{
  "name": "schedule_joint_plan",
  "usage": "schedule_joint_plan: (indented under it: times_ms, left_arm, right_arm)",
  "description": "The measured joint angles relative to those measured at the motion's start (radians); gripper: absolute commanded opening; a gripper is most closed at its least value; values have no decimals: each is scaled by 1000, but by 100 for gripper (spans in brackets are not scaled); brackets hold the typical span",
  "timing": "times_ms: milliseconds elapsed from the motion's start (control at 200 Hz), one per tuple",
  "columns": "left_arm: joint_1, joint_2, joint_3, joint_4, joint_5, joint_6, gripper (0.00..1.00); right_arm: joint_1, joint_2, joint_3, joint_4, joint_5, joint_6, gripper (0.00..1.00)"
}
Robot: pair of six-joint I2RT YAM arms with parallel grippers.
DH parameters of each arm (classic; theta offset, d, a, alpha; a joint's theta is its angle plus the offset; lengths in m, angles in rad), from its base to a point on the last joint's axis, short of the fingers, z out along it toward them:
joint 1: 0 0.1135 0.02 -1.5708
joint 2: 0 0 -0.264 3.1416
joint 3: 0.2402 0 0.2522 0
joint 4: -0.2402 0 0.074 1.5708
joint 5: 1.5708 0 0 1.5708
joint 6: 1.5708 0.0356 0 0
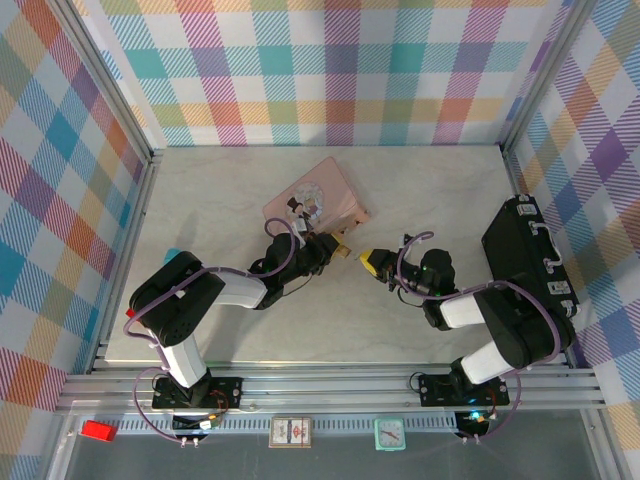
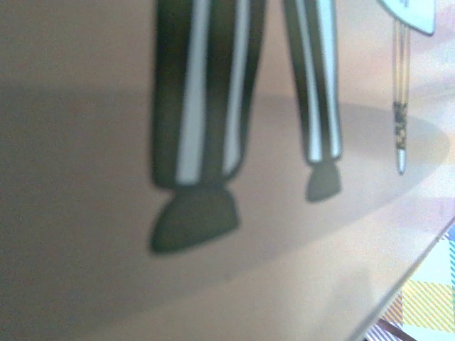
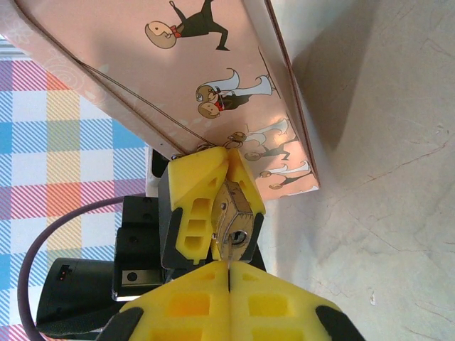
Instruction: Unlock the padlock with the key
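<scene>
The brass padlock [image 3: 233,209] is clamped between the yellow fingers [image 3: 193,206] of my left gripper [image 3: 227,160], its keyhole end facing my right gripper. Its shackle is hidden by those fingers, right at the edge of the pink box [image 3: 128,64]. My right gripper [image 3: 229,264] is shut, and a thin metal tip of the key [image 3: 228,258] sticks out from between its fingers, just short of the keyhole. From above, the left gripper [image 1: 335,247] holds the padlock [image 1: 344,251] in front of the pink box [image 1: 318,200], and the right gripper [image 1: 368,260] faces it from the right.
The left wrist view is a blurred close-up of the pink box lid [image 2: 85,213] with printed figures. A black case [image 1: 525,255] lies at the right of the table. A red block [image 1: 98,430], a card [image 1: 291,432] and a small clock [image 1: 390,433] sit below the front rail.
</scene>
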Motion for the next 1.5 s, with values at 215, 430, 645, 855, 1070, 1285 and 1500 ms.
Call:
schedule_joint_plan:
  times_ms: [215, 430, 645, 855, 1070, 1285, 1500]
  left_arm:
    - [0, -5, 0, -8, 0, -1, 4]
    - [-1, -5, 0, -10, -5, -1, 4]
    - [-7, -8, 0, -16, -20, -5, 4]
    - [-12, -17, -1, -33, -31, -12, 4]
    - [-15, -17, -5, -32, -35, -12, 4]
    - [-20, -17, -12, -30, -44, -12, 5]
    - [-20, -17, -12, -29, -45, -13, 5]
  right_arm:
    - [7, 0, 0, 0, 0, -1, 0]
    - [8, 0, 0, -20, 9, -9, 0]
    - [19, 0, 0, -31, 31, -8, 0]
    - [22, 0, 0, -30, 45, -7, 0]
    - [25, 0, -3, -26, 53, 5, 0]
    - [26, 0, -6, -26, 53, 14, 0]
    - [34, -6, -26, -27, 58, 14, 0]
